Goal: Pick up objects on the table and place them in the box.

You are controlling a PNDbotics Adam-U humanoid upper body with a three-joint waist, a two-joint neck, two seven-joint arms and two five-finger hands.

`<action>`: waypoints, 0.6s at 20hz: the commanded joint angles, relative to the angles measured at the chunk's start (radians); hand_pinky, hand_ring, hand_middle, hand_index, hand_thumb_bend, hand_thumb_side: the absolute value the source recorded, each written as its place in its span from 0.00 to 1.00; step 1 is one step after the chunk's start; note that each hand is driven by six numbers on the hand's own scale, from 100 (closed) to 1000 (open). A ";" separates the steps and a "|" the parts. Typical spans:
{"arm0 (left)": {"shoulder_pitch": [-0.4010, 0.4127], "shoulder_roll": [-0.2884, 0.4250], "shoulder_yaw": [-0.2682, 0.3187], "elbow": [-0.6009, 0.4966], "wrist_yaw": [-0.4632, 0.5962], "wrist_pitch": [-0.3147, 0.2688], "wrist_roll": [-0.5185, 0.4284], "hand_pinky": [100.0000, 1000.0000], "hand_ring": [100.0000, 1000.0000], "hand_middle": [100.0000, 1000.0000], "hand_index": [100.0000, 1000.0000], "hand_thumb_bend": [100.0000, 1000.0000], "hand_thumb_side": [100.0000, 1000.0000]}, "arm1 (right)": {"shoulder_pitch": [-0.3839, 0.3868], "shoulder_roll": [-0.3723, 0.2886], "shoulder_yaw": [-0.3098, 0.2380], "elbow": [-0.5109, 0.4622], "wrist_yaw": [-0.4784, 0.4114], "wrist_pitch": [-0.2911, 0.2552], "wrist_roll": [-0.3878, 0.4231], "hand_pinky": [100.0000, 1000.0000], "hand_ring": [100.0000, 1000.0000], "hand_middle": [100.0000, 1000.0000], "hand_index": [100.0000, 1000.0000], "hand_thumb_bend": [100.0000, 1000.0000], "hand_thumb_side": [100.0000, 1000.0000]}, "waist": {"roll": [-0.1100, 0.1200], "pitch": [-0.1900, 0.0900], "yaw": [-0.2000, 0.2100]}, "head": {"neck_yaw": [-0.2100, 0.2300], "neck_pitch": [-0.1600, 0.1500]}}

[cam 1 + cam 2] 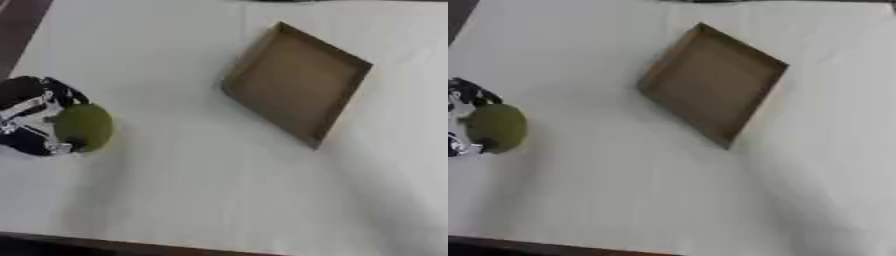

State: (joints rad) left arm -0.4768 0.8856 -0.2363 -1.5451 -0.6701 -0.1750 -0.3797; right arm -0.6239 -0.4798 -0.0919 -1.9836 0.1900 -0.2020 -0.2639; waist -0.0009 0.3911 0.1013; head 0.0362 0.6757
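Note:
My left hand (31, 117), black with silver parts, comes in at the left edge with its fingers curled round a round olive-green object (84, 127). The green object (496, 127) seems to hang a little above the white table, with a faint shadow beneath it. A shallow brown cardboard box (297, 82) lies turned like a diamond to the upper right of the hand, well apart from it, and nothing shows inside it. My right hand is not in either view.
The white table (219, 190) fills both views. Its dark front edge (105, 246) runs along the bottom left, and a dark strip (19, 25) shows past its upper left corner.

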 commanded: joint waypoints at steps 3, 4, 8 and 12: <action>-0.013 0.009 -0.005 0.035 -0.086 -0.032 0.003 0.63 0.66 0.58 0.82 0.49 0.00 | -0.007 -0.013 -0.005 -0.016 -0.009 -0.001 0.004 0.84 0.68 0.56 0.65 0.00 0.47 | 0.004 -0.024 0.000 | 0.004 -0.008; -0.014 0.007 -0.005 0.041 -0.093 -0.035 0.006 0.61 0.64 0.56 0.81 0.47 0.00 | -0.006 -0.013 -0.005 -0.016 -0.010 -0.001 0.004 0.84 0.68 0.56 0.65 0.00 0.47 | 0.004 -0.024 0.001 | 0.004 -0.009; -0.014 -0.001 0.004 0.040 -0.080 -0.035 0.050 0.46 0.52 0.45 0.71 0.24 0.00 | -0.003 -0.012 -0.005 -0.016 -0.011 0.000 0.004 0.84 0.68 0.56 0.66 0.00 0.47 | 0.005 -0.024 0.001 | 0.003 -0.010; -0.005 0.004 0.021 -0.020 -0.016 -0.029 0.112 0.40 0.48 0.43 0.68 0.04 0.00 | 0.002 -0.013 -0.005 -0.016 -0.011 0.002 0.004 0.84 0.68 0.56 0.66 0.00 0.47 | 0.006 -0.024 0.002 | 0.000 -0.011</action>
State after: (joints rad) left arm -0.4765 0.8673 -0.2336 -1.5407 -0.7037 -0.2059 -0.2874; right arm -0.6144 -0.4787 -0.0919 -1.9836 0.1826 -0.2002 -0.2620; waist 0.0034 0.3881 0.1021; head 0.0380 0.6751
